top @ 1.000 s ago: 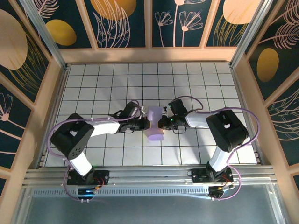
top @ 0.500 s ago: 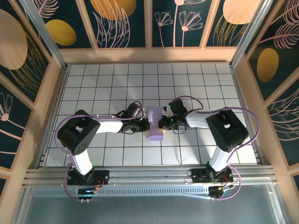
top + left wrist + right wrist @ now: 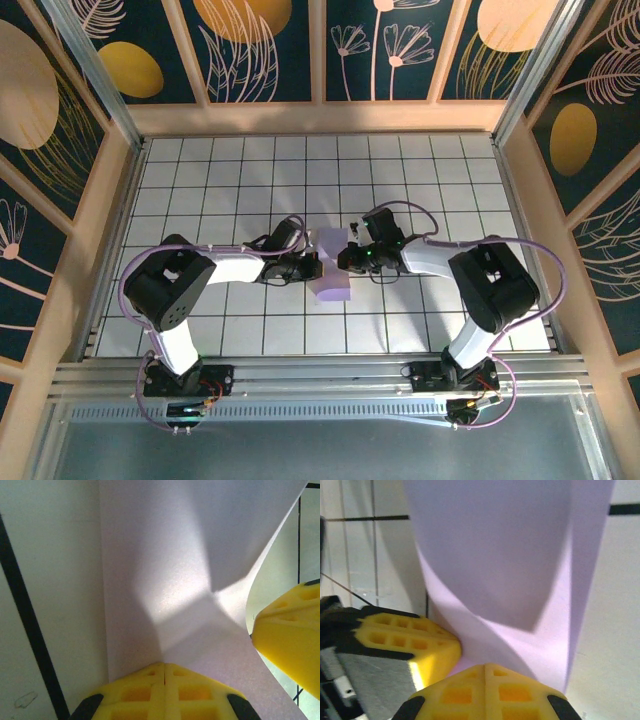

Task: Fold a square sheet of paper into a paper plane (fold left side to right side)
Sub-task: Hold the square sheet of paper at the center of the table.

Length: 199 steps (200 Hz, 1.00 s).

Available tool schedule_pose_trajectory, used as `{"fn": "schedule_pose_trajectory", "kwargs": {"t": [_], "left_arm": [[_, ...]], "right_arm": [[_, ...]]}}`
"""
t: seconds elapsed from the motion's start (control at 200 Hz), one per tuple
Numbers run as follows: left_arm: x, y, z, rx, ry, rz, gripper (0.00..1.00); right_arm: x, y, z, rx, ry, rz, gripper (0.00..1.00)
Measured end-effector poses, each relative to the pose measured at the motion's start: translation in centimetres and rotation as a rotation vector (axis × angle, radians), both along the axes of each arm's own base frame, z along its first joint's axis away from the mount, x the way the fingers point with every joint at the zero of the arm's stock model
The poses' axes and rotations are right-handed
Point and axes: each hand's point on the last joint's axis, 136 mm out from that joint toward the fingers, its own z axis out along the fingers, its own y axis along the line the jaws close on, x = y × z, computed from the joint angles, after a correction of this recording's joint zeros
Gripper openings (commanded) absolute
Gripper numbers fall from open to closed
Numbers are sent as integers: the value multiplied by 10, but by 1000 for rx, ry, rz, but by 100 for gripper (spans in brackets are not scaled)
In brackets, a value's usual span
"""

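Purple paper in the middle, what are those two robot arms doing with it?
They're folding it to make a paper plane. The left gripper is pinched shut on one side of the lavender sheet of paper, and the right gripper is pinched shut on the other side. The sheet is in the middle of the table, curled over and creased, with no plane shape yet.
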Motion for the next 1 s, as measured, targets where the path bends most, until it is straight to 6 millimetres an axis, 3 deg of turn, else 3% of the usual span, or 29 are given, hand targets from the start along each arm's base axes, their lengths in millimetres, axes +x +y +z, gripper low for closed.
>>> {"fn": "schedule_pose_trajectory", "kwargs": {"t": [0.516, 0.726, 0.996], "left_arm": [[0, 0, 0, 1, -1, -3, 0], [0, 0, 0, 2, -1, -3, 0], [-2, 0, 0, 1, -2, -5, 0]], "right_arm": [[26, 39, -6, 63, -16, 39, 0], [27, 39, -23, 40, 13, 36, 0], [28, 38, -24, 32, 12, 31, 0]]}}
